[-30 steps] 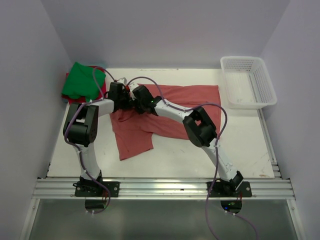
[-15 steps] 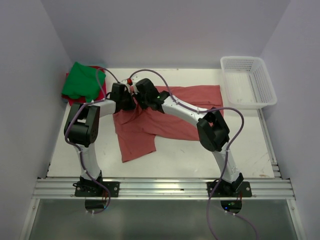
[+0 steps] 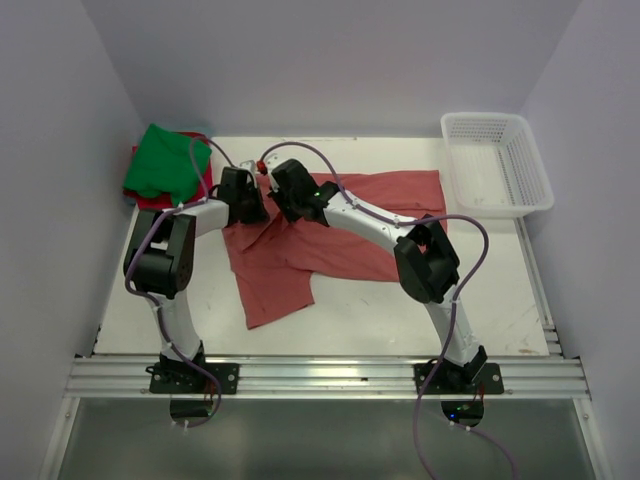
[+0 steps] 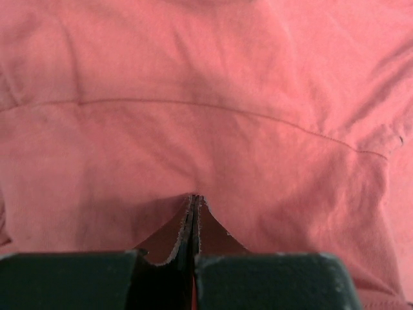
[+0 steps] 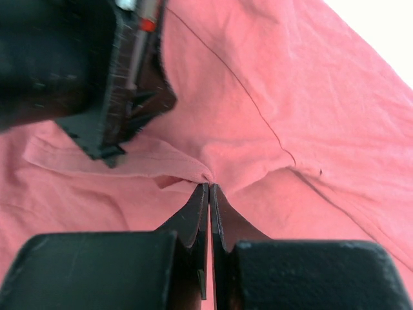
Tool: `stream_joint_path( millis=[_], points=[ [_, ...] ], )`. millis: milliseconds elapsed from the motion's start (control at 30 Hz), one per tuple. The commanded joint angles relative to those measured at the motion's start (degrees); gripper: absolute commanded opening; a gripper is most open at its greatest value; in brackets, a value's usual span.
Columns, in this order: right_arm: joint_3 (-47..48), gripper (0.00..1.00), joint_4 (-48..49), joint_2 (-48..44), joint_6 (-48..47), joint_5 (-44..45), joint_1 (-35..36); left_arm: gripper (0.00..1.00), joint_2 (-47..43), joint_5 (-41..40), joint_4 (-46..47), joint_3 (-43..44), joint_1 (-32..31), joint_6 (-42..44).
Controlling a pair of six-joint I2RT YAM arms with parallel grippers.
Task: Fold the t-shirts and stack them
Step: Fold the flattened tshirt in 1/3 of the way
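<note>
White tabletop (image 3: pixel 380 310) between pale walls carries the brick-red t-shirt (image 3: pixel 350 225), spread rumpled across the middle and, by my judgement, not yet folded. At its far-left part the left gripper (image 4: pixel 194 201) and the right gripper (image 5: pixel 208 188) are each pinched tight on a small ridge of its cloth, close together. In the far-left corner the green t-shirt (image 3: pixel 160 162) lies atop the red-pink t-shirt (image 3: pixel 202 186), so the stack looks begun, with this large one left to fold and add.
</note>
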Motion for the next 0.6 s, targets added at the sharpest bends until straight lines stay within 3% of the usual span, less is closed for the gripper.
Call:
stream_joint_path(
  millis=[0,433,567],
  points=[
    [1.25,0.01,-2.54,-4.05,-0.29,2.89,0.26,0.0,-2.85,-1.95,-2.09,-0.63,0.54,1.7],
    [0.21,0.03,-16.87,-5.19,6.3,5.18,0.52,0.0,-1.27,-2.92,-2.53,-0.46,0.54,2.4],
    [-3.48,0.17,-15.39,-6.25,6.92,4.04,1.05,0.0,-0.92,-3.36,-2.88,-0.11,0.54,2.66]
  ],
)
